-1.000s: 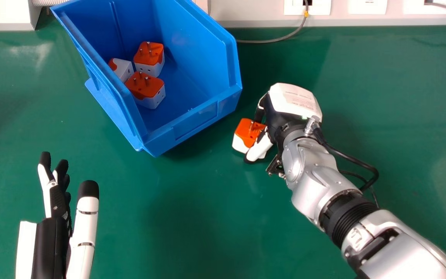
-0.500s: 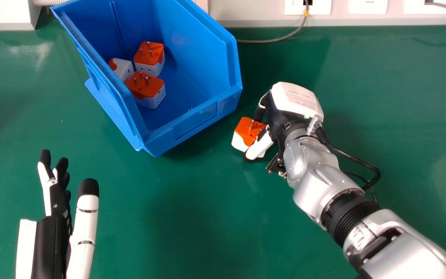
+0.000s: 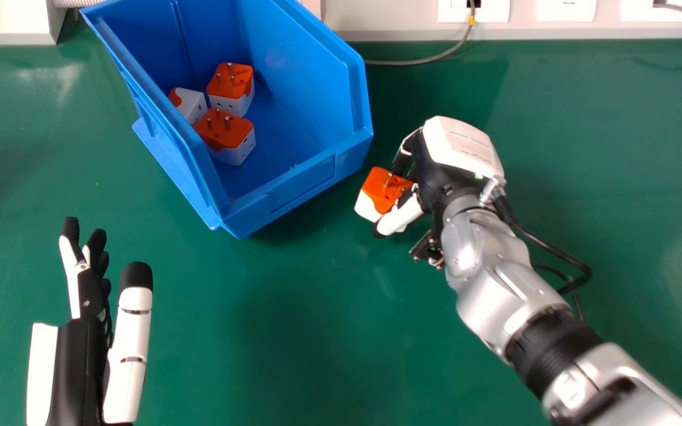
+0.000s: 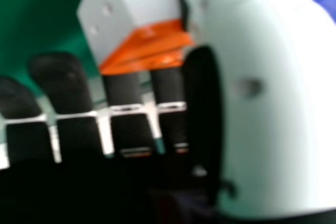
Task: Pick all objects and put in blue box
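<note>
Green tabletop (image 3: 293, 331) is stretching beneath the blue box (image 3: 302, 184), where 3 plug adapters (image 3: 225, 130) are lying, and the left hand (image 3: 79, 367) is idling open at the head view's lower left. Near the box, the right hand (image 3: 403, 215), partly closed, is pinching a 4th adapter (image 3: 379, 186); the transfer step is probably calling for raising it over the rim, then releasing.

No legible txt; tiny print (image 3: 472, 148) on back of R hand (image 3: 446, 142) & wall plate (image 3: 566, 13), too sm. to read.
</note>
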### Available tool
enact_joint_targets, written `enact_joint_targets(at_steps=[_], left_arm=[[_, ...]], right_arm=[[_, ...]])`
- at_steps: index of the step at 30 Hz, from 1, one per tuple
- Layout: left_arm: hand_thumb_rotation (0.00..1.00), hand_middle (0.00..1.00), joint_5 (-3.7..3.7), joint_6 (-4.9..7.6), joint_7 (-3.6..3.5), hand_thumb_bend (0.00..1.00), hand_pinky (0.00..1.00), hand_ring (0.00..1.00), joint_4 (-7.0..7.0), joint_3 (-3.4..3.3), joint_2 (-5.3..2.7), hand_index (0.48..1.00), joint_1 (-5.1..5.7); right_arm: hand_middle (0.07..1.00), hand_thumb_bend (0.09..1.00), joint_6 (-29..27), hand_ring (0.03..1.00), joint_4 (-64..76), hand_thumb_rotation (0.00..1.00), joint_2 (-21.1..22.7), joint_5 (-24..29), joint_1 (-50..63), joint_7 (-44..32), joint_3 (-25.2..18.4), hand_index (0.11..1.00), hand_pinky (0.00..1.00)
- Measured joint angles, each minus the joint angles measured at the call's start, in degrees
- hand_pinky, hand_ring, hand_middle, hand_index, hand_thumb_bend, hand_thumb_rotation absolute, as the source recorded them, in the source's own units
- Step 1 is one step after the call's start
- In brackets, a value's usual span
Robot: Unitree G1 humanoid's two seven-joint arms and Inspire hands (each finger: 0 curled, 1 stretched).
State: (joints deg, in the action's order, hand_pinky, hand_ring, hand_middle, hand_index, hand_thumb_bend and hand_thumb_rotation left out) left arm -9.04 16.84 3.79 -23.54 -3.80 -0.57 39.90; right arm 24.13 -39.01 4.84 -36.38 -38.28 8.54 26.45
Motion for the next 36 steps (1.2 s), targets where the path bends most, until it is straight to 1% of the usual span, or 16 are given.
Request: enact_joint_targets(at_steps=[3,7,9,13,15,17,19,23,27,29,32,35,36], left_arm=[[1.0,1.0,0.07,-0.01,-0.03,0.51,1.0,1.0,0.44,-0.13,0.19,1.0,-0.51],[1.0,1.0,0.08,-0.11,-0.04,0.5,1.0,1.0,0.46,-0.39,0.57,1.0,-0.84],[1.0,1.0,0.1,-0.23,-0.05,0.5,1.0,1.0,0.46,-0.48,0.66,1.0,-0.89],[1.0,1.0,0.14,-0.35,-0.06,0.5,1.0,1.0,0.49,-0.87,0.89,1.0,-0.96],[1.0,1.0,0.15,-0.41,-0.04,0.5,1.0,1.0,0.49,-0.95,0.92,1.0,-0.97],[1.0,1.0,0.13,-0.65,-0.05,0.5,1.0,1.0,0.49,-0.9,0.93,1.0,-1.03],[1.0,1.0,0.11,-1.15,-0.02,0.5,1.0,1.0,0.46,-0.9,0.93,1.0,-1.18],[1.0,1.0,0.06,-1.8,0.02,0.49,1.0,1.0,0.43,-0.83,0.87,1.0,-1.45],[1.0,1.0,0.01,-2.14,0.1,0.48,1.0,1.0,0.53,-0.81,0.84,1.0,-2.03],[1.0,1.0,-0.02,-2.3,0.17,0.48,1.0,1.0,0.52,-0.69,0.74,1.0,-2.1],[1.0,1.0,-0.01,-2.52,0.17,0.48,1.0,1.0,0.54,-0.33,0.53,1.0,-2.2],[1.0,1.0,-0.02,-2.53,0.22,0.47,1.0,1.0,0.64,-0.26,0.51,1.0,-2.67],[1.0,1.0,-0.08,-2.54,0.28,0.47,1.0,1.0,0.65,-0.13,0.48,1.0,-2.78]], right_arm=[[0.456,0.524,1.7,0.171,8.8,0.0,1.9,-0.3,4.6,-0.7,-0.3,0.487,0.1],[0.463,0.523,2.6,0.161,18.3,0.0,3.7,-0.4,10.0,-0.9,-1.0,0.489,0.09],[0.465,0.522,2.6,0.153,22.9,0.0,4.5,-0.5,12.7,-1.0,-1.2,0.488,0.09],[0.468,0.521,2.6,0.142,30.6,0.0,5.4,-1.1,17.7,-1.5,-1.2,0.488,0.08],[0.469,0.52,2.6,0.139,34.1,0.0,5.8,-1.7,19.6,-2.1,-1.2,0.488,0.07],[0.469,0.52,2.6,0.138,37.5,0.0,6.2,-2.0,21.1,-3.1,-1.3,0.488,0.07],[0.469,0.519,2.6,0.14,41.3,0.0,6.7,-2.6,22.5,-4.5,-1.2,0.487,0.08],[0.418,0.511,2.3,0.149,47.0,0.0,7.8,-2.9,23.5,-7.2,-1.3,0.488,0.08],[0.404,0.509,1.0,0.152,48.9,0.0,8.4,-3.7,23.5,-8.0,-1.3,0.487,0.09],[0.398,0.508,0.3,0.151,48.9,0.0,8.2,-4.0,23.3,-8.6,-1.3,0.487,0.09],[0.391,0.506,-0.3,0.16,48.7,0.0,7.3,-4.2,22.0,-9.0,-1.2,0.49,0.09],[0.402,0.507,-0.9,0.185,47.4,0.0,6.2,-4.7,18.9,-9.1,-1.0,0.494,0.11],[0.402,0.507,-1.1,0.185,46.5,0.0,5.5,-4.8,17.4,-9.2,-1.0,0.494,0.11]])
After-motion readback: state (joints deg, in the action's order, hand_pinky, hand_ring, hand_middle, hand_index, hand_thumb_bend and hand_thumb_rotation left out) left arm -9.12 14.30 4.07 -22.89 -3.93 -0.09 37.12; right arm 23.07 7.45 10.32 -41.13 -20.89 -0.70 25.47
